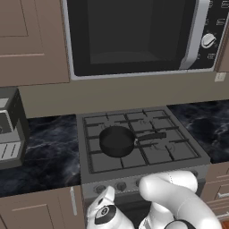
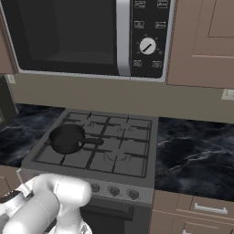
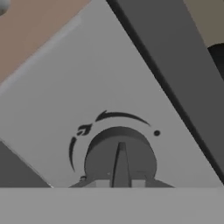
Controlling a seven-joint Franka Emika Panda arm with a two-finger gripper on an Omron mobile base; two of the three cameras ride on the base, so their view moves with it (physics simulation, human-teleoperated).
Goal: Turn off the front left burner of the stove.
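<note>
Fingers closed tight on a stove knob, mid-turn toward off.

Seen from the hand view: fingers [image 3: 119, 181] shut at both sides of the knob [image 3: 120, 159], its ridge standing between them, flame mark and dot printed on the grey panel [image 3: 65, 87] above. Best done slowly, wrist kept square to the panel, grip kept firm against slipping. Further out, front left burner [image 1: 103, 160] on the stove [image 1: 143, 172], under the black pan [image 1: 117, 141].
</note>
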